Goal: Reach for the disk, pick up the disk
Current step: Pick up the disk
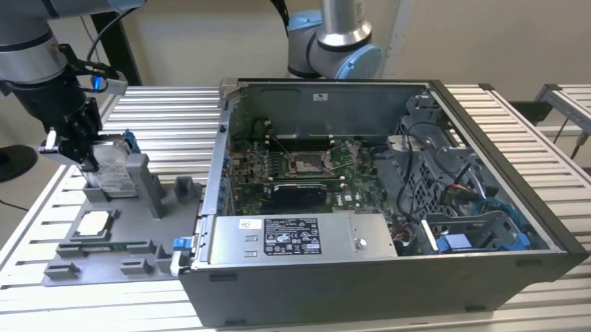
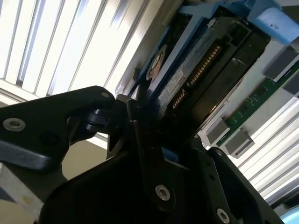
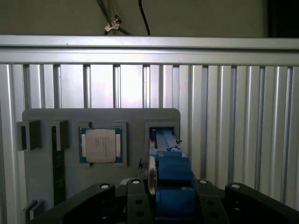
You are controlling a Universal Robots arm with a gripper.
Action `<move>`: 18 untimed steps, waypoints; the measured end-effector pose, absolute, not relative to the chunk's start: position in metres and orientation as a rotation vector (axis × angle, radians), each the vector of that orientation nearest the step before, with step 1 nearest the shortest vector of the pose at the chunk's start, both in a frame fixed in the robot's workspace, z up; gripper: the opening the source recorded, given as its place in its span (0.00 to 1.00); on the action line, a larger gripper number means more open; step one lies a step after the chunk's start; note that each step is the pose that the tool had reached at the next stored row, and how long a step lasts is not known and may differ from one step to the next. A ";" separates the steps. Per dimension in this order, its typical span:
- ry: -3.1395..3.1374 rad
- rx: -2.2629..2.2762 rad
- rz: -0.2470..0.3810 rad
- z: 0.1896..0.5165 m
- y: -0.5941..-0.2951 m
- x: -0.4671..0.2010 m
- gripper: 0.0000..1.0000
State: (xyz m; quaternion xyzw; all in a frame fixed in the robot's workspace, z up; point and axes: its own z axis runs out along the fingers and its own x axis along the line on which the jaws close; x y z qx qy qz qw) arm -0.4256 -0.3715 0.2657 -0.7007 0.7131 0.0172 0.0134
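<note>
1. Gripper (image 1: pixel 85 153): hanging over the grey fixture tray (image 1: pixel 138 238), which is lying on the slatted bench (image 1: pixel 171 114) at the exterior view's left. It is sitting low over the top of the disk.
2. Disk (image 1: pixel 113 164): standing on edge in an upright slot of the tray, with its blue-framed edge pointing up toward the wrist. In the first wrist view it is running straight down between the two sides of the gripper.
3. Fingers (image 3: pixel 136 196): drawn narrow, one lying along each broad face of the disk. They are appearing to press on it, so they are judged to be gripping the disk.
4. Step in hand: the pick-up. The lower edge of the disk is looking seated in the slot, so it is judged as not yet lifted clear.
5. Handling note (judgement): the lift is calling for a pull straight along the slot, with the disk kept upright so that the blue frame is not catching on the slot walls. The smooth metal faces are asking for firm, even pressure.
6. Small square chip (image 3: pixel 100 145): lying flat in its own recess, just beside the slot and not touching the disk.
7. Open computer case (image 1: pixel 369 290): standing beside the tray at the exterior view's right, well apart from the gripper.
</note>
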 end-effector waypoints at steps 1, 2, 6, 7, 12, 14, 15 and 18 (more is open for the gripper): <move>2.221 -2.183 0.054 0.266 -0.371 -0.426 0.00; 2.221 -2.183 0.054 0.266 -0.371 -0.426 0.00; 2.221 -2.183 0.054 0.266 -0.371 -0.426 0.00; 2.221 -2.183 0.054 0.266 -0.371 -0.426 0.00; 2.221 -2.183 0.054 0.266 -0.371 -0.426 0.00; 2.221 -2.183 0.054 0.266 -0.371 -0.426 0.00; 2.221 -2.183 0.054 0.266 -0.371 -0.426 0.00; 2.221 -2.183 0.054 0.266 -0.371 -0.426 0.00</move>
